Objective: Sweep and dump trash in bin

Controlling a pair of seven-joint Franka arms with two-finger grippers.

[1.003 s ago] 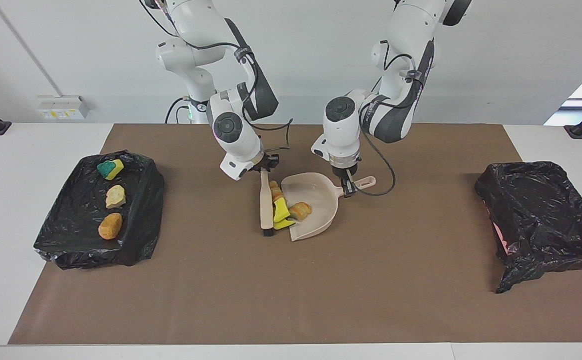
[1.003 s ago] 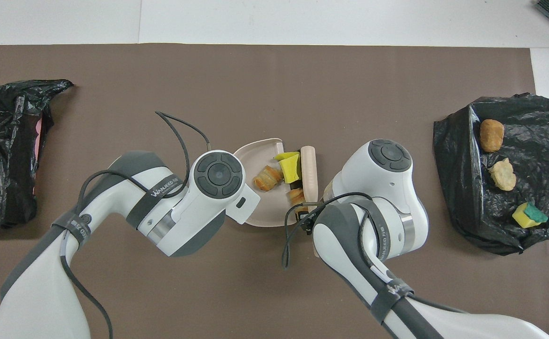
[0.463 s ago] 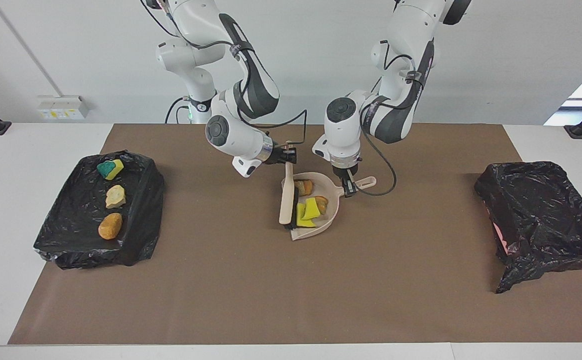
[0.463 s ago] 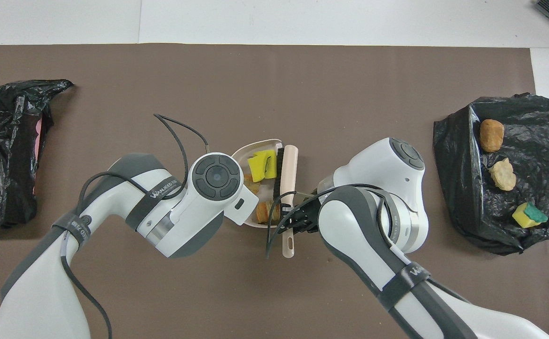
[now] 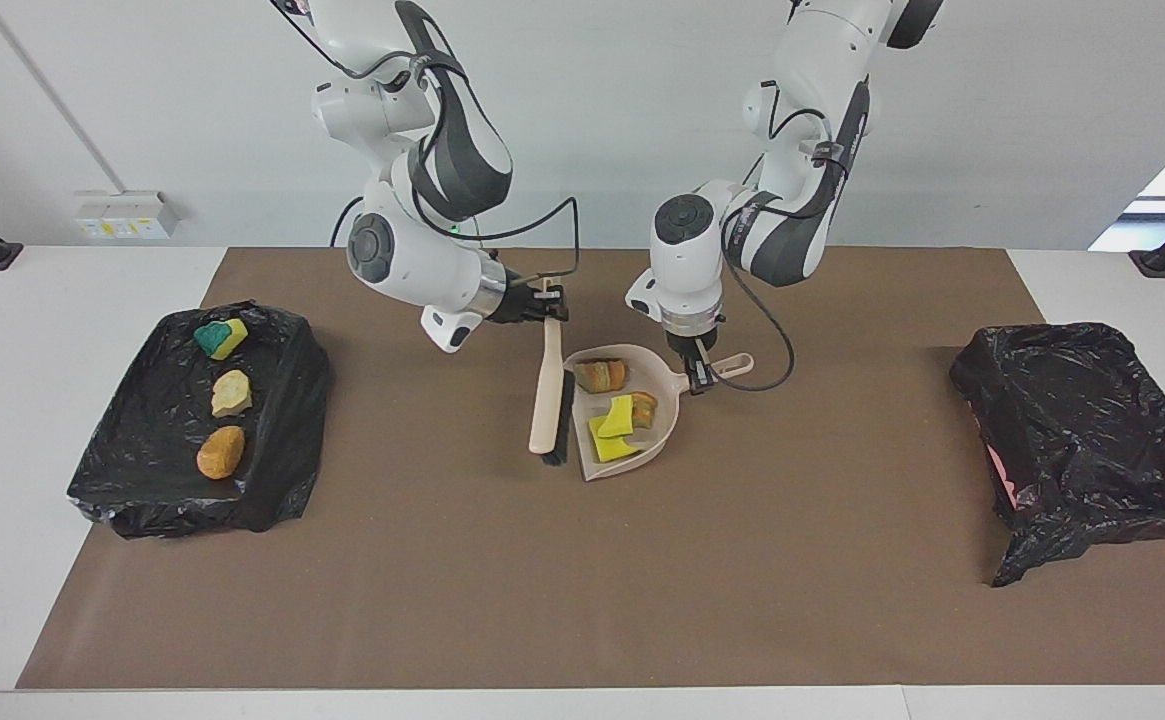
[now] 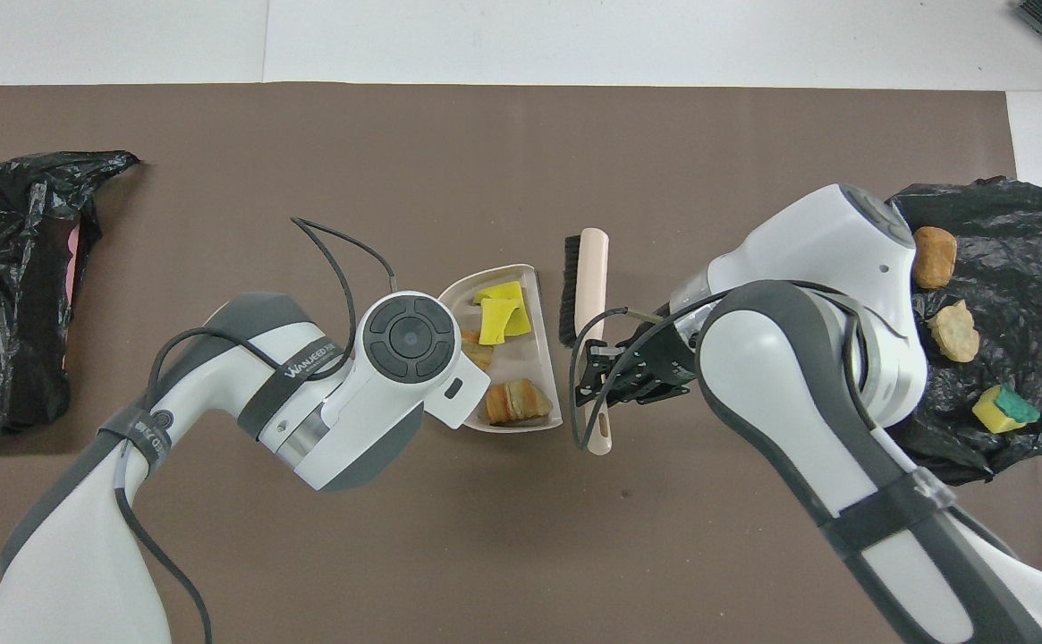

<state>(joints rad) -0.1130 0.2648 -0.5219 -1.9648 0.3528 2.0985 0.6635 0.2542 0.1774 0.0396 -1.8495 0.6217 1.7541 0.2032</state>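
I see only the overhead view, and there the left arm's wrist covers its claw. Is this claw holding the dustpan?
Observer: Yes. The facing view shows the left claw shut on the handle of the dustpan.
Operator: One scrap is half hidden under the wrist. What is it?
Observer: An orange-brown chunk, inside the dustpan beside the yellow sponge piece.
Operator: Does the bin at the left arm's end hold trash?
Observer: No scrap shows in that black-lined bin.

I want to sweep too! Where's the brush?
The brush hangs from the right hand, beside the dustpan mid-table, toward the right arm's end.
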